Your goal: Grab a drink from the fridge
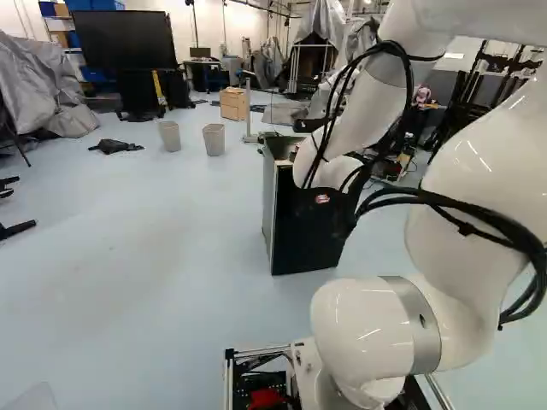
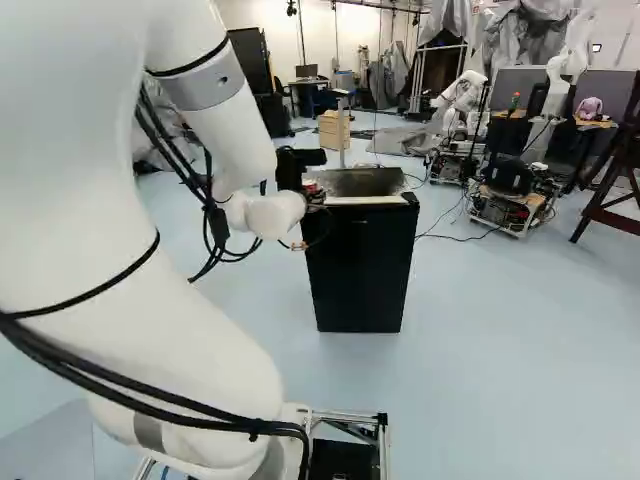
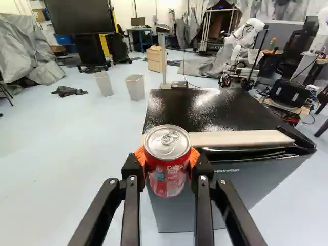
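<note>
Since the drink has to stay secure in the grasp, you have the gripper [image 3: 167, 160] closed around the red can [image 3: 166, 177], with its orange pads [image 3: 139, 155] pressing from two sides. They sit just below the silver lid, which leaves the ring tab clear and the lower part of the can showing between the fingers. You hold it upright, a sensible pose for a drink, as it probably lets you set the can down on its base without turning the wrist. In the wrist view it is in front of one end of the pale strip [image 3: 241, 137] along the fridge's top front edge; whether it touches the fridge [image 2: 360, 275], you cannot tell. The can is outside, and the fridge door looks shut, so the grab itself seems done, and what remains is probably carrying or handing over. Your arm [image 2: 215, 95] reaches to the fridge's upper corner, so your next move probably calls for drawing the can away from that edge before lowering it. A knock there could tilt it between the pads, and too hard a squeeze could dent its thin wall.
</note>
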You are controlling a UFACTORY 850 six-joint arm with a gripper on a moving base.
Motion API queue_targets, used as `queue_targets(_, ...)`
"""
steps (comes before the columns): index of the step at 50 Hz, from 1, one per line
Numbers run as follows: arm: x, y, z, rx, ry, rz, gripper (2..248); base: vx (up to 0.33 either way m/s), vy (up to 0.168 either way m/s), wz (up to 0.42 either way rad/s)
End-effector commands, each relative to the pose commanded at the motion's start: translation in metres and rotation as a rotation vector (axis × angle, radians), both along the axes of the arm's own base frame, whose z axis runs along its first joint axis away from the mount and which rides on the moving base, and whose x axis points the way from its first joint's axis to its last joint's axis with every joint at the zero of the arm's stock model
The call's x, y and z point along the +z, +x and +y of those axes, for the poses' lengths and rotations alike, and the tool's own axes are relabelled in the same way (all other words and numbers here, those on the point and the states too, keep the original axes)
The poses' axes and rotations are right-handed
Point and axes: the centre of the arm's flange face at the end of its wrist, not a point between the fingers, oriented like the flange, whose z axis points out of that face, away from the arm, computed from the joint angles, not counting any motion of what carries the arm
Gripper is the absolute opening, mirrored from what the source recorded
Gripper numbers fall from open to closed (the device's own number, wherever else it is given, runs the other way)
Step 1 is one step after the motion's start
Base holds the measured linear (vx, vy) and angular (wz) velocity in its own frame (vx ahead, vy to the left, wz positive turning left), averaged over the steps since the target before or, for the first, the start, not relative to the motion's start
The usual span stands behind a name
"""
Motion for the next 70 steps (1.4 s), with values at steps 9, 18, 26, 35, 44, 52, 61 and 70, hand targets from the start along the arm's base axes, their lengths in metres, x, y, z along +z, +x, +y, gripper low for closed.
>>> queue_targets(9,-0.008,-0.026,0.007,-0.001,0.000,0.006,99,0.000,0.000,0.000)
queue_targets(18,-0.015,-0.049,0.012,-0.002,-0.001,0.011,99,0.000,0.000,0.000)
queue_targets(26,-0.021,-0.066,0.015,-0.002,-0.001,0.015,99,0.000,0.000,0.000)
queue_targets(35,-0.027,-0.083,0.018,-0.003,-0.003,0.019,99,0.000,0.000,0.000)
queue_targets(44,-0.032,-0.095,0.020,-0.004,-0.004,0.022,99,0.000,0.000,0.000)
queue_targets(52,-0.036,-0.104,0.021,-0.004,-0.004,0.024,99,0.000,0.000,0.000)
queue_targets(61,-0.039,-0.111,0.022,-0.004,-0.005,0.025,99,0.000,0.000,0.000)
queue_targets(70,-0.040,-0.114,0.022,-0.005,-0.005,0.026,99,0.000,0.000,0.000)
